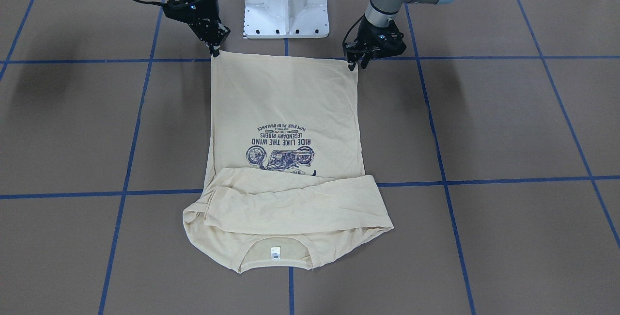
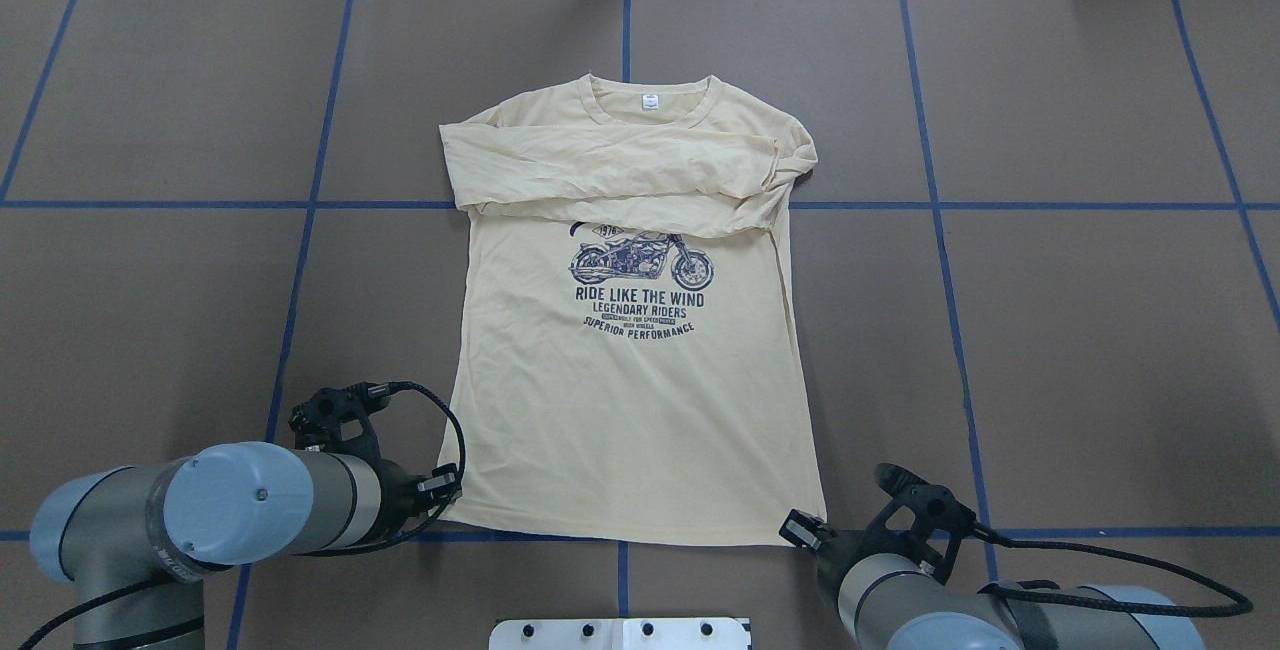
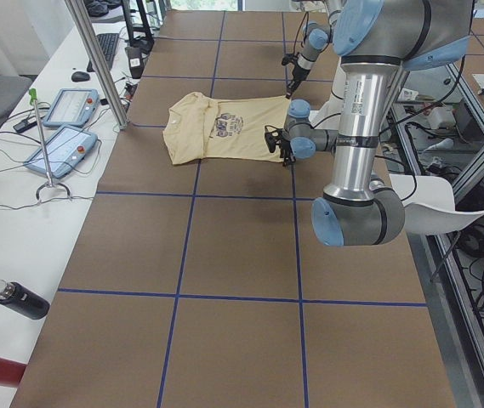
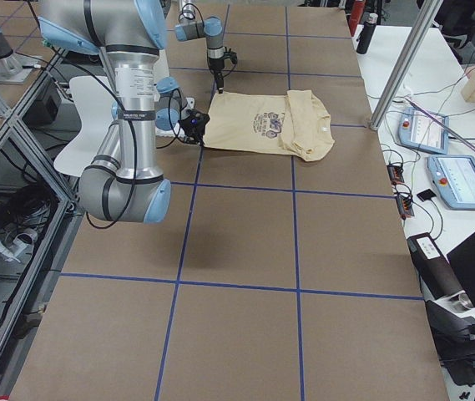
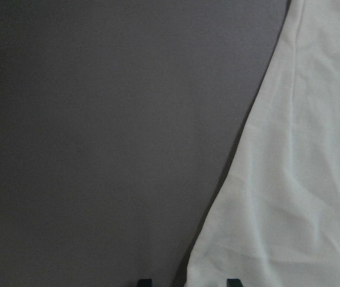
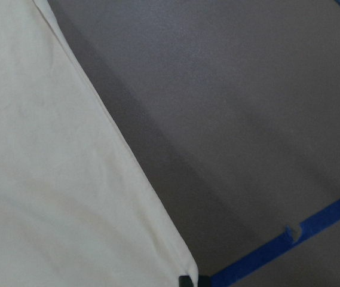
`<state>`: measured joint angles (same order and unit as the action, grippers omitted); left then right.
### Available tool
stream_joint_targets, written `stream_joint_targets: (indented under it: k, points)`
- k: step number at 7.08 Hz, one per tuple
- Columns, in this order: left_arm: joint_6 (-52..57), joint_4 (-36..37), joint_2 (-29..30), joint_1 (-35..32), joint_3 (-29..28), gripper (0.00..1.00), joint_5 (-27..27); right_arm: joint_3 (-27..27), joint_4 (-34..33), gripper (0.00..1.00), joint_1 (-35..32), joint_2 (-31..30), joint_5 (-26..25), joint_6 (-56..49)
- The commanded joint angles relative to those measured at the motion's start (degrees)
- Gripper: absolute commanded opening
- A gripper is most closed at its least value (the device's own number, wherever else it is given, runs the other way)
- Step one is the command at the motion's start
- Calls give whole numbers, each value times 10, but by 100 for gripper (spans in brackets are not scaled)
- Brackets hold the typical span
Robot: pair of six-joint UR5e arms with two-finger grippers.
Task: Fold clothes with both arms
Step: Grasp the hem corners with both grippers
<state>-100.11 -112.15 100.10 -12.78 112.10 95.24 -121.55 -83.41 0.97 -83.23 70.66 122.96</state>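
Note:
The cream-yellow shirt (image 1: 286,97) (image 2: 630,410) lies flat on the table, print (image 2: 640,290) up. Its sleeves (image 2: 610,175) are folded across the chest and its neck tag (image 2: 650,101) is at the far end. My left gripper (image 1: 356,65) (image 2: 450,490) sits at the hem's left corner. In the left wrist view its fingertips (image 5: 233,281) stand apart, either side of the shirt's edge (image 5: 301,179). My right gripper (image 1: 214,53) (image 2: 800,530) is at the hem's right corner. In the right wrist view (image 6: 193,280) it is closed on the tip of the cloth (image 6: 50,179).
The white pedestal base (image 1: 286,5) stands between the arms, just behind the hem. Blue tape lines (image 2: 300,260) cross the brown table. A side bench with control tablets (image 3: 63,127), a metal pole (image 3: 97,64) and a dark bottle (image 3: 16,299) runs along the far edge.

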Motion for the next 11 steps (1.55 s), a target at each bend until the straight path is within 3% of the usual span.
stream_joint_targets:
  k: [1, 11]
  points:
    - [0, 0, 0, 0, 7, 32, 1, 0, 0, 0, 0, 0, 0, 0]
    - [-2, 0, 0, 14, 5, 33, 2, 6, 0, 0, 2, -1, -1, 1]
